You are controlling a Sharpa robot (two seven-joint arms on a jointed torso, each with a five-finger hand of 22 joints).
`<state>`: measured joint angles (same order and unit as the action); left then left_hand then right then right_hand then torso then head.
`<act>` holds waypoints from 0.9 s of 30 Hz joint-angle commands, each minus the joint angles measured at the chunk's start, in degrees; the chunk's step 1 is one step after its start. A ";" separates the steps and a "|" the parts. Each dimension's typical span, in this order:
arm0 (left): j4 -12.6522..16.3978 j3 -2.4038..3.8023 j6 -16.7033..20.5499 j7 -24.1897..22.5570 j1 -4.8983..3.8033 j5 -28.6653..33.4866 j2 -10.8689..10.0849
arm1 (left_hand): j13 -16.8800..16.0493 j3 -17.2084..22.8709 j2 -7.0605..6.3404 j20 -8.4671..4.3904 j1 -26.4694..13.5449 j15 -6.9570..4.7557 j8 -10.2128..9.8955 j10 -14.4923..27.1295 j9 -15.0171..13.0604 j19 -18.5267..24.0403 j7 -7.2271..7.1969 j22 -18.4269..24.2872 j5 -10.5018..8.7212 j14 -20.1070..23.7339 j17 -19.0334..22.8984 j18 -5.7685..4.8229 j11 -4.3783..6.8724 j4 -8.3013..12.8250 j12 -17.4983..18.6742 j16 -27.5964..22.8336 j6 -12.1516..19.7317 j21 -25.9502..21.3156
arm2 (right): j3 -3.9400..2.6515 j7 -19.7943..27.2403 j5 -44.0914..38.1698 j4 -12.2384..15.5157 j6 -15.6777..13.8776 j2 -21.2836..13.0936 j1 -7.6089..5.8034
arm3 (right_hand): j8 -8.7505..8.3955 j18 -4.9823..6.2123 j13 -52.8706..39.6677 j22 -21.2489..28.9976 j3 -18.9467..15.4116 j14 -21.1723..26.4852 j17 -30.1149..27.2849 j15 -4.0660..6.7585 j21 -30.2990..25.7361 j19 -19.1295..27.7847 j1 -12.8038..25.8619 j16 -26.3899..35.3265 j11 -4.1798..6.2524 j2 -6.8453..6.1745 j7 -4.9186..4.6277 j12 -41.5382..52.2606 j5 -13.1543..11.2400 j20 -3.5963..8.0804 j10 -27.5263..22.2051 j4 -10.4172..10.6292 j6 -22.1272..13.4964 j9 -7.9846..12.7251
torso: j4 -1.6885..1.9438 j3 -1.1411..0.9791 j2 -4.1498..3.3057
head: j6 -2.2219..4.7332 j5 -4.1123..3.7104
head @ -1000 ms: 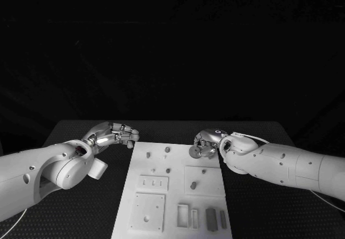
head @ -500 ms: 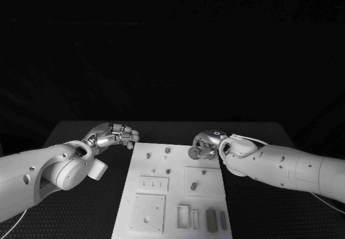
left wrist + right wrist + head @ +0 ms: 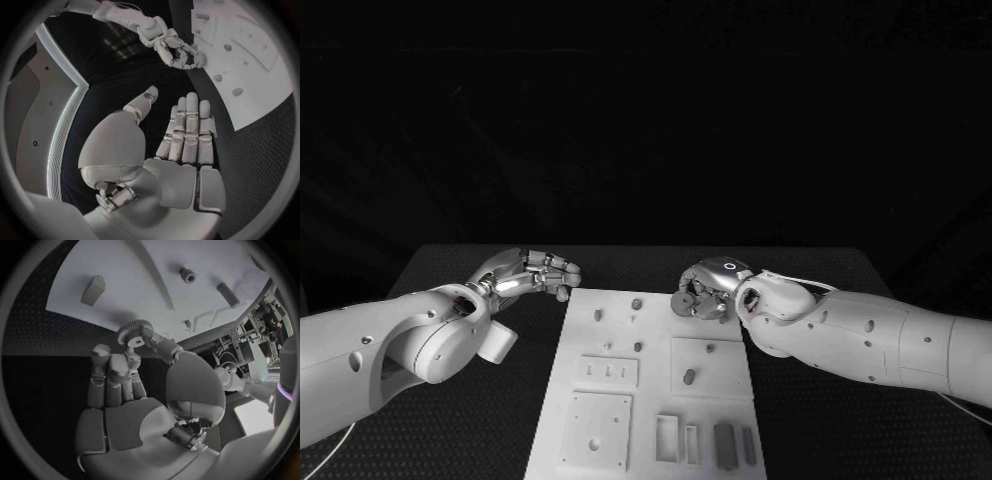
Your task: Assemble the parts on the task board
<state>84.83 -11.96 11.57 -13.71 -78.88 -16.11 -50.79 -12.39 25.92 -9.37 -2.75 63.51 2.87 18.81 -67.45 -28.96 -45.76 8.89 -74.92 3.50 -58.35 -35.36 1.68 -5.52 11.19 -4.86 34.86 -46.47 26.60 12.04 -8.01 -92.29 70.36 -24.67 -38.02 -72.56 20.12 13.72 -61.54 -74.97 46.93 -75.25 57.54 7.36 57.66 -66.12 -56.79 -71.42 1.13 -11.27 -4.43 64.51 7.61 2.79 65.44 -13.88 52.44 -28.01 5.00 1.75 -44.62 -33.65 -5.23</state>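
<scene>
The white task board (image 3: pixel 646 400) lies mid-table, with small pegs (image 3: pixel 636 302) standing in its far half. My right hand (image 3: pixel 707 288) hovers over the board's far right corner and pinches a round toothed gear (image 3: pixel 689 302) between thumb and a finger. In the right wrist view the gear (image 3: pixel 133 335) hangs just above the board (image 3: pixel 125 265), with pegs (image 3: pixel 92 290) beyond it. My left hand (image 3: pixel 531 272) sits off the board's far left corner, fingers curled in, holding nothing. In the left wrist view its fingers (image 3: pixel 186 135) lie side by side, and the right hand (image 3: pixel 178 50) shows beyond them.
The board's near half carries a plate with three slots (image 3: pixel 607 368), a square plate with a hole (image 3: pixel 596 428) and upright grey blocks (image 3: pixel 723 441) in a row at the near right. Black table (image 3: pixel 473 400) flanks the board on both sides.
My right hand has drifted slightly left and farther over the board's far edge with the gear still pinched. The left hand has stayed put.
</scene>
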 commanded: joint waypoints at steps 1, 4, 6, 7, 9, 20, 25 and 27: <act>0.14 0.04 -0.65 -0.55 -0.06 0.07 0.04 | -0.10 0.02 0.32 -0.12 -0.42 -0.03 -0.21 -0.10 -0.08 0.36 0.31 -0.83 0.09 0.32 0.08 0.24 -0.26 0.27 0.34 -0.29 0.04 0.36 | 0.01 -1.84 -3.23 0.56 -3.10 0.30 -0.26 | 0.11 1.28 0.11 -0.43 0.58 -0.10 0.08 0.24 0.37 -0.30 -0.34 0.36 0.50 -0.87 -0.27 0.28 -0.52 0.34 0.10 0.06 7.85 -1.00 | -0.01 -0.01 -0.04 | 0.06 0.09; 0.15 0.04 -0.63 -0.54 -0.07 0.07 0.03 | -0.11 0.03 0.32 -0.12 -0.42 -0.03 -0.22 -0.11 -0.09 0.36 0.30 -0.83 0.09 0.32 0.08 0.24 -0.26 0.28 0.34 -0.29 0.03 0.37 | 0.01 -2.25 -4.23 0.89 -3.30 1.00 -0.43 | 0.02 1.28 0.21 -0.40 0.70 -0.13 0.12 0.26 0.40 -0.36 -0.25 0.40 0.51 -1.25 -0.26 0.29 -0.88 0.37 0.13 0.33 7.85 -1.04 | 0.06 0.02 -0.05 | 0.12 0.11; 0.14 0.04 -0.63 -0.56 -0.07 0.07 0.05 | -0.11 0.03 0.33 -0.12 -0.42 -0.03 -0.22 -0.11 -0.10 0.36 0.30 -0.83 0.09 0.32 0.08 0.24 -0.26 0.29 0.35 -0.29 0.03 0.37 | 0.01 -2.46 -4.75 0.98 -3.34 1.59 -0.45 | -0.01 1.28 0.25 -0.39 0.77 -0.14 0.14 0.27 0.41 -0.39 -0.25 0.41 0.51 -1.41 -0.26 0.29 -1.07 0.39 0.14 0.44 7.87 -1.06 | 0.09 0.02 -0.08 | 0.19 0.14; 0.13 0.04 -0.65 -0.57 -0.07 0.07 0.06 | -0.12 0.03 0.33 -0.12 -0.43 -0.03 -0.22 -0.12 -0.10 0.36 0.30 -0.83 0.09 0.32 0.08 0.24 -0.26 0.29 0.35 -0.29 0.03 0.37 | 0.01 -2.53 -5.11 1.03 -3.47 1.86 -0.45 | -0.03 1.28 0.26 -0.38 0.79 -0.14 0.15 0.27 0.41 -0.39 -0.25 0.42 0.51 -1.44 -0.26 0.30 -1.11 0.39 0.14 0.48 7.86 -1.07 | 0.10 0.02 -0.09 | 0.21 0.17; 0.13 0.04 -0.66 -0.55 -0.07 0.07 0.07 | -0.12 0.04 0.34 -0.12 -0.43 -0.03 -0.22 -0.12 -0.10 0.36 0.30 -0.83 0.09 0.32 0.08 0.24 -0.26 0.30 0.36 -0.28 0.03 0.37 | 0.00 -2.84 -6.11 1.16 -3.55 2.56 -0.45 | -0.08 1.28 0.31 -0.36 0.89 -0.15 0.17 0.27 0.42 -0.42 -0.26 0.44 0.52 -1.56 -0.26 0.30 -1.28 0.41 0.15 0.62 7.86 -1.09 | 0.13 0.00 -0.09 | 0.27 0.24; 0.09 0.04 -0.77 -0.55 -0.07 0.07 0.29 | -0.15 0.05 0.36 -0.12 -0.44 -0.03 -0.25 -0.13 -0.13 0.37 0.32 -0.82 0.10 0.32 0.08 0.25 -0.27 0.34 0.39 -0.28 0.03 0.39 | 0.14 -3.77 -7.17 -0.05 -2.80 7.29 -0.41 | -0.24 1.28 0.51 -0.29 1.32 -0.21 0.26 0.29 0.44 -0.50 -0.45 0.52 0.53 -1.99 -0.25 0.32 -1.97 0.49 0.20 1.05 7.90 -1.18 | 0.21 0.07 -0.07 | 0.28 0.57; -0.02 0.04 -0.74 -0.54 -0.07 0.07 0.50 | -0.16 0.09 0.42 -0.12 -0.41 -0.03 -0.26 -0.14 -0.15 0.38 0.31 -0.82 0.12 0.32 0.08 0.25 -0.27 0.38 0.41 -0.28 0.02 0.39 | 0.22 -4.05 -7.53 -0.15 -2.77 8.63 -0.37 | -0.32 1.28 0.56 -0.27 1.38 -0.21 0.27 0.28 0.43 -0.49 -0.45 0.56 0.51 -2.03 -0.27 0.30 -2.23 0.50 0.17 1.16 7.84 -1.19 | 0.35 0.14 -0.17 | 0.24 0.77; -0.02 0.04 -0.73 -0.53 -0.07 0.07 0.56 | -0.17 0.11 0.45 -0.12 -0.39 -0.03 -0.27 -0.14 -0.16 0.38 0.30 -0.82 0.13 0.33 0.09 0.25 -0.27 0.40 0.42 -0.28 0.02 0.40 | 0.31 -4.20 -7.63 -0.29 -2.58 9.15 -0.37 | -0.34 1.28 0.57 -0.26 1.40 -0.21 0.27 0.28 0.43 -0.49 -0.46 0.57 0.51 -2.03 -0.27 0.30 -2.24 0.50 0.17 1.17 7.83 -1.19 | 0.37 0.15 -0.18 | 0.23 0.88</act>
<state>84.74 -11.96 11.56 -13.71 -78.89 -16.11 -50.36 -12.49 26.06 -9.18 -2.75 63.31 2.86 18.81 -67.45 -29.06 -45.76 8.89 -74.90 3.50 -58.35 -35.37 1.68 -5.52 11.33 -4.65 34.86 -46.46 26.60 12.30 -11.45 -98.49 70.13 -27.48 -29.15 -72.95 20.10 13.72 -61.05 -74.97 48.24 -75.43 57.73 7.19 57.90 -66.62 -57.31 -71.21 1.24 -12.85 -4.14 64.50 5.54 3.07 65.75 -12.89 52.73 -29.13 5.29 1.86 -44.75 -33.37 -4.47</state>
